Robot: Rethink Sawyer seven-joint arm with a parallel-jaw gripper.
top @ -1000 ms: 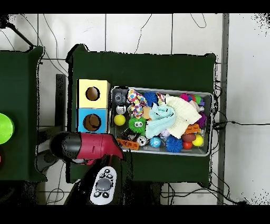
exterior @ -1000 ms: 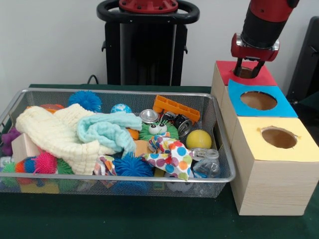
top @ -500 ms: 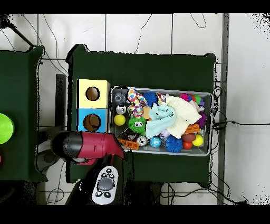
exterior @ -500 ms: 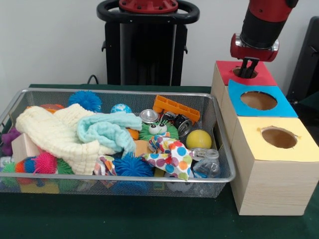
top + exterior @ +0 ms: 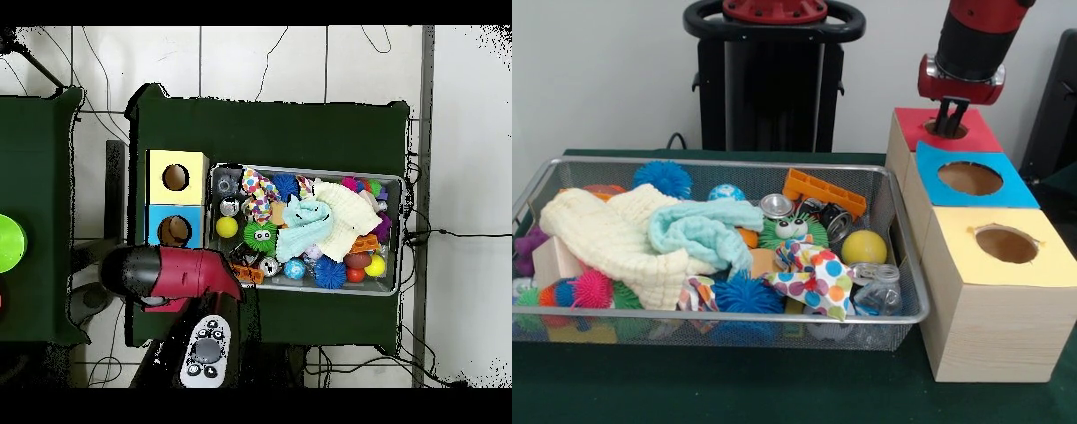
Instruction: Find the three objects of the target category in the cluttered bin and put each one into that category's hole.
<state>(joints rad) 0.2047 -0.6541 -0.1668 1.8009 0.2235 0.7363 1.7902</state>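
Observation:
My gripper [image 5: 949, 124] hangs just above the hole [image 5: 944, 131] in the red-topped box [image 5: 982, 138], its two fingers drawn together with nothing seen between them. Beside that box stand the blue-topped box [image 5: 969, 177] and the yellow-topped box [image 5: 1006, 244], each with a round hole. The wire bin [image 5: 777, 315] holds a yellow ball [image 5: 864, 247], an orange plastic block with hollows, a metal can [image 5: 834, 221], a clear jar [image 5: 878, 287], spiky balls and cloths. In the overhead view the red arm [image 5: 165, 278] covers the red box and hides the gripper.
A cream cloth [image 5: 609, 234] and a light blue cloth [image 5: 702, 228] lie over much of the bin's left half. A polka-dot cloth [image 5: 817, 274] lies near its front rim. The black pedestal [image 5: 772, 79] stands behind the bin.
The fingers, spread apart over the red hole a second ago, have come together. The gripper has risen slightly. Nothing in the bin moved.

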